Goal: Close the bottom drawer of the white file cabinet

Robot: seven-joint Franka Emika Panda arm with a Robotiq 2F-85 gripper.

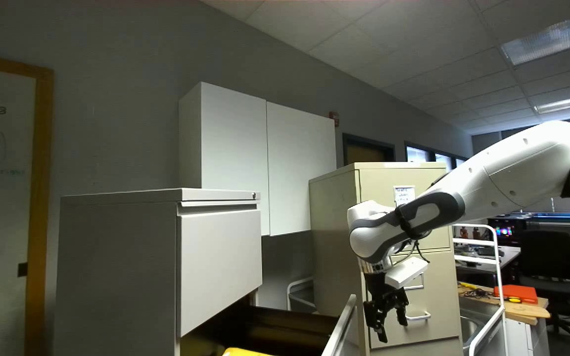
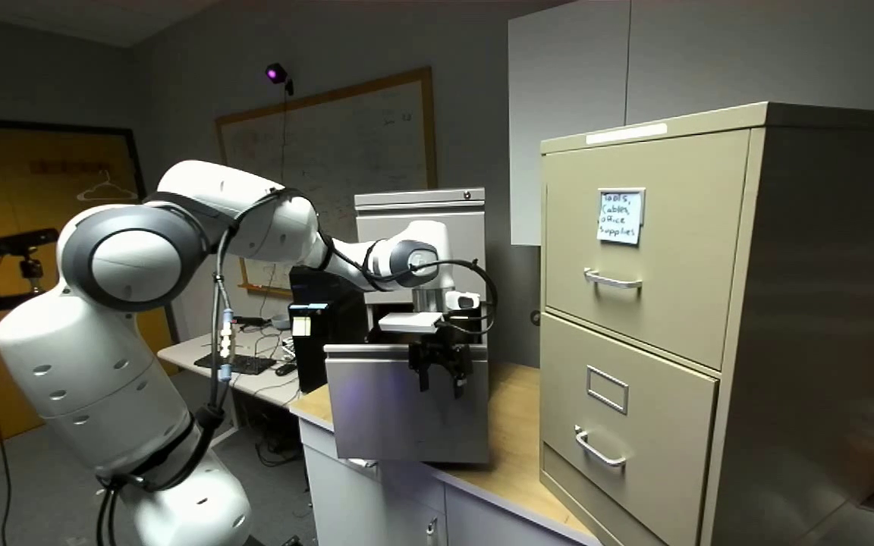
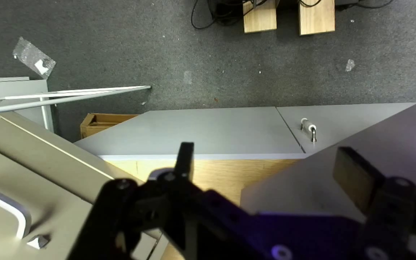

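Beside the beige cabinet [image 2: 680,322], the bottom drawer [image 2: 407,417] is plain greyish-white, the hand [image 2: 441,385] black, the arm [image 2: 274,233] white and grey, the desk [image 2: 517,425] yellowish tan.

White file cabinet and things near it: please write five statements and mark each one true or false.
1. The bottom drawer of the white file cabinet is pulled out. True.
2. The drawer above it is also pulled out. False: the white top drawer is closed.
3. A yellow object lies inside the bottom drawer. True.
4. The jaws grip the bottom drawer. False: they are open and hold nothing.
5. The beige file cabinet carries a handwritten label on its upper drawer. True.
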